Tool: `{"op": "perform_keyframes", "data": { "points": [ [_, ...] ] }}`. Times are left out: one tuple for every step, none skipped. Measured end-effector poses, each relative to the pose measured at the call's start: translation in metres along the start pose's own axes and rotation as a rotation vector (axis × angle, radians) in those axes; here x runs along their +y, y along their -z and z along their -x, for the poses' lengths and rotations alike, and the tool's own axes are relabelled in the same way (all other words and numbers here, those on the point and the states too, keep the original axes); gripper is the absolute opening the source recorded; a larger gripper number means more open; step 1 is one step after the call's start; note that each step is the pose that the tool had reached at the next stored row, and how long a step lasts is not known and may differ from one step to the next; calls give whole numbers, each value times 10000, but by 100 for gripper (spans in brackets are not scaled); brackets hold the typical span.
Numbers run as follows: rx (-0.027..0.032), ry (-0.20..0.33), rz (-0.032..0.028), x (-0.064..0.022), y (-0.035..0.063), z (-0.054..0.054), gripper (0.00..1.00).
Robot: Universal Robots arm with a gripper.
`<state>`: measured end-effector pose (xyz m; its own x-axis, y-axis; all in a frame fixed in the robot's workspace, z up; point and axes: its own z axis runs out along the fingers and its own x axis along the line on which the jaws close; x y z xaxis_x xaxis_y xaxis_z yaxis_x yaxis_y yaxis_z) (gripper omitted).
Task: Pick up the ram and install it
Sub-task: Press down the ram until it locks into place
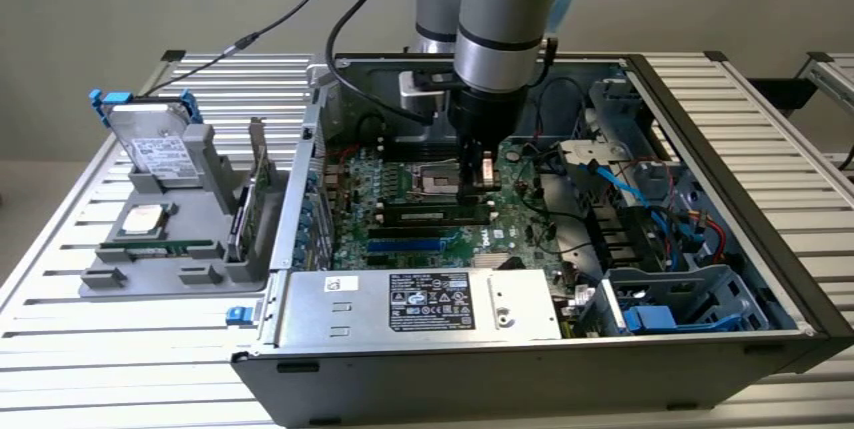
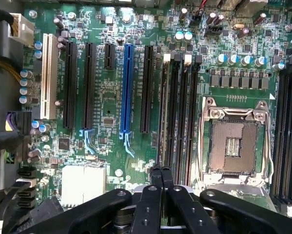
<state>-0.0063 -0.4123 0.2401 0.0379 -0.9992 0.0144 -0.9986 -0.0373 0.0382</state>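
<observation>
Exterior view: gripper (image 1: 475,187) is inside the open PC case (image 1: 747,139), fingers closed w/ nothing between them, tips pressing down on the ram (image 1: 430,215), which lies seated in a black slot on the green motherboard (image 1: 400,174), beside the CPU socket (image 1: 443,181).

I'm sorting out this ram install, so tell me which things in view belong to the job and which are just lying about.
Job: the hand, shut over the memory slots; the ram, lying along those slots.
Lying about: hard drive, expansion card, power supply, processor socket.
</observation>
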Motion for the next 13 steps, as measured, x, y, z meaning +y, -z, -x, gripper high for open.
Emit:
{"op": "perform_keyframes", "data": {
  "points": [
    [0, -14, -1, -1, -12, 7, 10],
    [-1, -30, -1, -3, -26, 16, 10],
    [0, -45, -1, -5, -42, 25, 10],
    [-1, -58, -1, -6, -57, 34, 10],
    [-2, -72, 0, -8, -70, 41, 10],
    [-3, -84, 0, -9, -83, 46, 10],
    [-3, -94, 0, -10, -93, 49, 10],
    [-2, -101, 1, -10, -101, 51, 10],
    [-1, -107, 1, -10, -108, 51, 10],
    [2, -109, 2, -10, -114, 51, 10],
    [3, -110, 3, -10, -119, 51, 10],
    [1, -112, 2, -11, -125, 52, 10],
    [-2, -113, 2, -11, -131, 52, 10]
  ]
}}
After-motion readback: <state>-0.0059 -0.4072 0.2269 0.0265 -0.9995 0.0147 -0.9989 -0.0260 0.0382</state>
